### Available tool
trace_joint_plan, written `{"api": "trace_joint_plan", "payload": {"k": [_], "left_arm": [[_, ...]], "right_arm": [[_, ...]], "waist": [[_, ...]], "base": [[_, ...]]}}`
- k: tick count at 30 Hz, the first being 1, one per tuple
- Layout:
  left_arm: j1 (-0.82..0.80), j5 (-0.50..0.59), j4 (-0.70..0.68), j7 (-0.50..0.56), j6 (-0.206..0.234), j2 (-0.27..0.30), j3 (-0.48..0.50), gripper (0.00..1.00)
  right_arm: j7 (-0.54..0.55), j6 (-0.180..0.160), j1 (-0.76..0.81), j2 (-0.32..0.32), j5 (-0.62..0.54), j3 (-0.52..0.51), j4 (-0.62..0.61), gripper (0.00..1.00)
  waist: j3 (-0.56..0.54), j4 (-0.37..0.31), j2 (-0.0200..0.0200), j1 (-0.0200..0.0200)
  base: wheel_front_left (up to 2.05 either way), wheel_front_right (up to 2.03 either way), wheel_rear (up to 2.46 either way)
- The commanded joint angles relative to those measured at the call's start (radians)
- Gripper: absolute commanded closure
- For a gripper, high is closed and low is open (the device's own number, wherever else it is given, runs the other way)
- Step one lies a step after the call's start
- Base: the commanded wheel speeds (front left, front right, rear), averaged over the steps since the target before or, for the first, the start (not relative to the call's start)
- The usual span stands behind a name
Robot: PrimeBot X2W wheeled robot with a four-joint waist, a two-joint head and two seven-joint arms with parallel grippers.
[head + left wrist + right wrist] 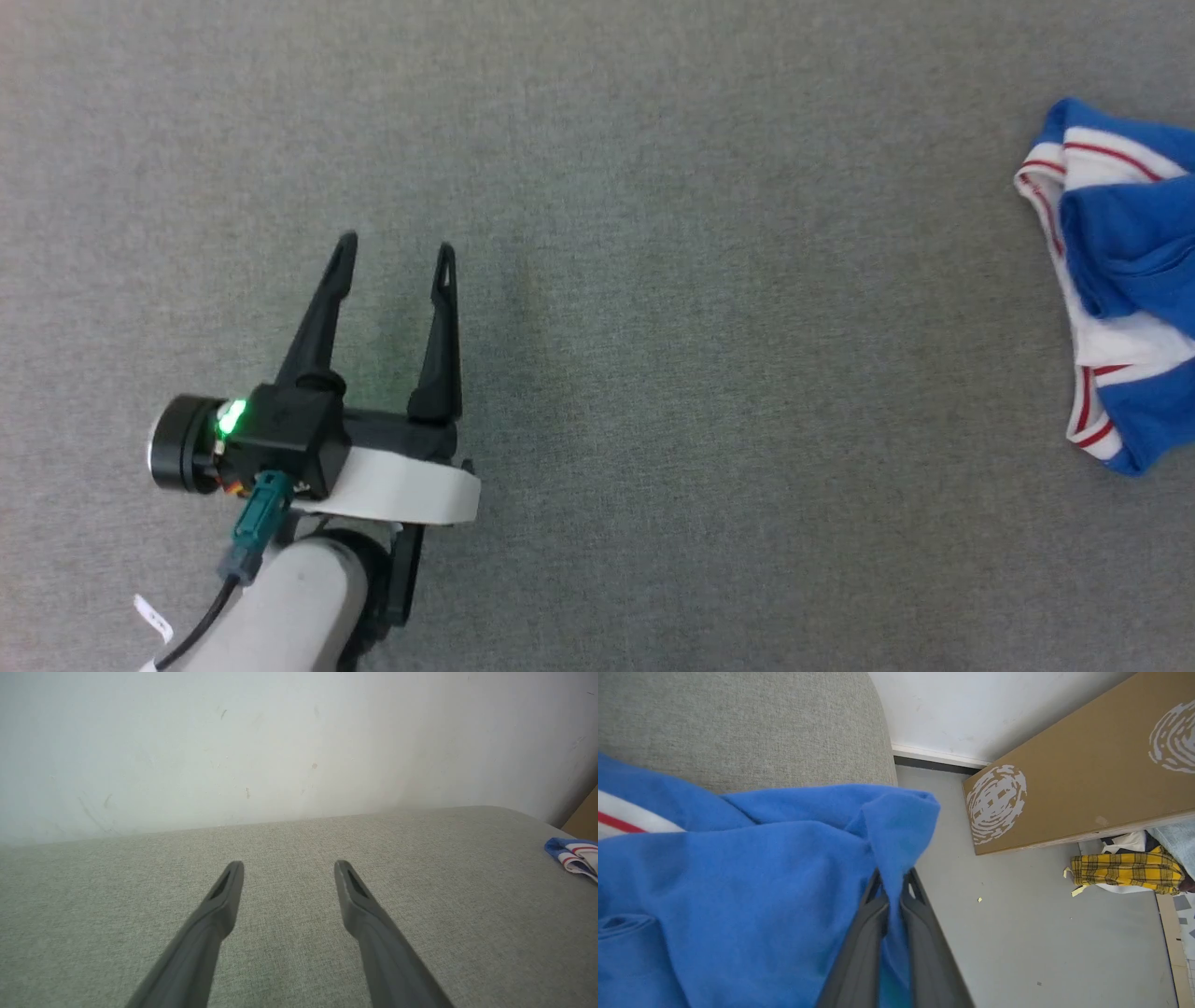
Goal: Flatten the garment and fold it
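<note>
At about 8 o'clock in the head view, the left gripper (396,245) is held low over the grey fabric-covered bench (653,280). Its jaws are spread wide and nothing is gripped between them; it is judged to be waiting for a second corner of cloth. At 3 o'clock, the royal-blue jersey T-shirt with white sleeves and red-and-white striped trim (1130,243) is seen bunched up, well apart from that gripper. In the right wrist view, a fold of the blue cloth is pinched between the narrow jaws of the right gripper (893,891) near the bench's rounded corner. This is probably done so that the shirt can be drawn toward the middle and spread flat. Beyond, at 2 o'clock, a brown cardboard box (1073,779) is seen on the grey floor (1017,933).
</note>
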Motion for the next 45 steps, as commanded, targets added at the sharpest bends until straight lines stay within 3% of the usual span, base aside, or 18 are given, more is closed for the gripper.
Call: {"api": "trace_joint_plan", "payload": {"k": [1, 2, 3, 4, 5, 11, 18, 27, 37, 45], "left_arm": [[-0.022, 0.011, -0.005, -0.011, 0.001, 0.008, -0.002, 0.0], [-0.037, 0.021, -0.005, -0.021, 0.0, 0.007, -0.003, 0.0], [-0.044, 0.027, -0.007, -0.026, 0.002, 0.006, -0.005, 0.0], [-0.044, 0.027, -0.007, -0.026, 0.002, 0.006, -0.005, 0.0], [-0.049, 0.034, -0.009, -0.032, 0.005, 0.005, -0.006, 0.0], [-0.056, 0.05, -0.019, -0.068, 0.035, -0.007, 0.014, 0.0], [-0.03, 0.033, -0.012, -0.092, 0.032, -0.028, 0.009, 0.0], [0.045, 0.033, 0.036, -0.11, 0.049, -0.024, 0.025, 0.0], [0.165, -0.011, 0.045, -0.115, 0.089, -0.034, 0.076, 0.0], [0.271, -0.058, 0.028, -0.117, 0.077, -0.025, 0.106, 0.0]], "right_arm": [[-0.015, -0.002, -0.021, 0.006, -0.011, -0.002, 0.011, 0.95], [-0.041, -0.002, -0.035, 0.01, -0.02, -0.001, 0.039, 0.42], [-0.052, -0.002, -0.042, 0.012, -0.025, 0.0, 0.052, 0.12], [-0.052, -0.002, -0.042, 0.012, -0.025, 0.0, 0.052, 0.12], [-0.061, -0.002, -0.049, 0.015, -0.029, 0.001, 0.065, 0.0], [-0.101, -0.002, -0.087, 0.032, -0.042, 0.012, 0.118, 0.0], [-0.149, -0.002, -0.082, 0.051, -0.033, 0.013, 0.137, 0.0], [-0.223, -0.002, 0.066, 0.134, 0.026, 0.005, 0.011, 0.0], [-0.296, -0.002, 0.32, 0.311, 0.023, -0.056, -0.273, 0.0], [-0.406, -0.002, 0.499, 0.489, -0.021, -0.1, -0.441, 0.0]], "waist": [[0.057, 0.004, 0.0001, -0.0003], [0.069, 0.005, 0.0001, -0.0003], [0.072, 0.006, 0.0001, -0.0003], [0.072, 0.006, 0.0001, -0.0003], [0.075, 0.006, 0.0001, -0.0003], [0.067, 0.005, 0.0001, -0.0003], [-0.014, 0.019, 0.0001, -0.0003], [-0.179, 0.047, 0.0001, -0.0003], [-0.345, 0.071, 0.0001, -0.0003], [-0.453, 0.082, 0.0001, -0.0003]], "base": [[0.0, 0.0, 0.0], [0.0, 0.0, 0.0], [0.0, 0.0, 0.0], [0.0, 0.0, 0.0], [0.0, 0.0, 0.0], [0.0, 0.0, 0.0], [0.0, 0.0, 0.0], [0.0, 0.0, 0.0], [0.0, 0.0, 0.0], [0.0, 0.0, 0.0]]}}
